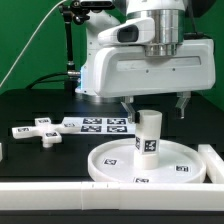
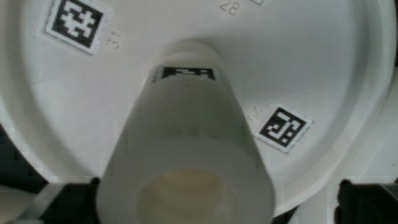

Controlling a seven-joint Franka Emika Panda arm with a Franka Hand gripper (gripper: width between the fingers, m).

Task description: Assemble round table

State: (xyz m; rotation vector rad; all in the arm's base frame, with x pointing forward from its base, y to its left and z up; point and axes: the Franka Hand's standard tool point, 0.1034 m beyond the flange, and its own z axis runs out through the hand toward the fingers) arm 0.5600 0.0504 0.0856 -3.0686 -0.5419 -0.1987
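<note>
The large rimmed round disc (image 1: 112, 160) lies flat on the black table. The short cylindrical leg (image 1: 148, 135) stands upright on its middle, with a tag on its side. My gripper (image 1: 156, 105) hangs just above the leg's top, jaws spread wide on either side of it, holding nothing. In the wrist view I look down the leg (image 2: 187, 150) onto the disc (image 2: 71, 90), and the left dark fingertip is right up beside the leg, while the right one stands clear of it. The cross-shaped foot piece (image 1: 40, 130) lies on the table at the exterior view's left.
The marker board (image 1: 98, 124) lies behind the disc. The long white border wall (image 1: 100, 198) runs along the front and up the exterior view's right side (image 1: 213, 165). The arm's white base (image 1: 140, 65) stands behind.
</note>
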